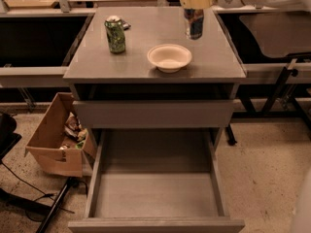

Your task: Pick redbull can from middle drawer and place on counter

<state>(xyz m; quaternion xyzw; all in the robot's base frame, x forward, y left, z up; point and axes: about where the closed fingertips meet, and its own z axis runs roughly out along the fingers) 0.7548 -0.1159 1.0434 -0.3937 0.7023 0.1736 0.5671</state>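
The redbull can (194,24) is upright at the back right of the grey counter (146,62); I cannot tell whether its base touches the surface. My gripper (196,3) comes in from the upper right and is shut on the top of the can. The middle drawer (155,198) is pulled out at the bottom of the view, and its floor is bare.
A green can (115,34) stands at the back left of the counter. A white bowl (169,57) sits near its middle, in front of the redbull can. A closed drawer front (153,113) is above the open drawer. A cardboard box (56,140) stands on the floor to the left.
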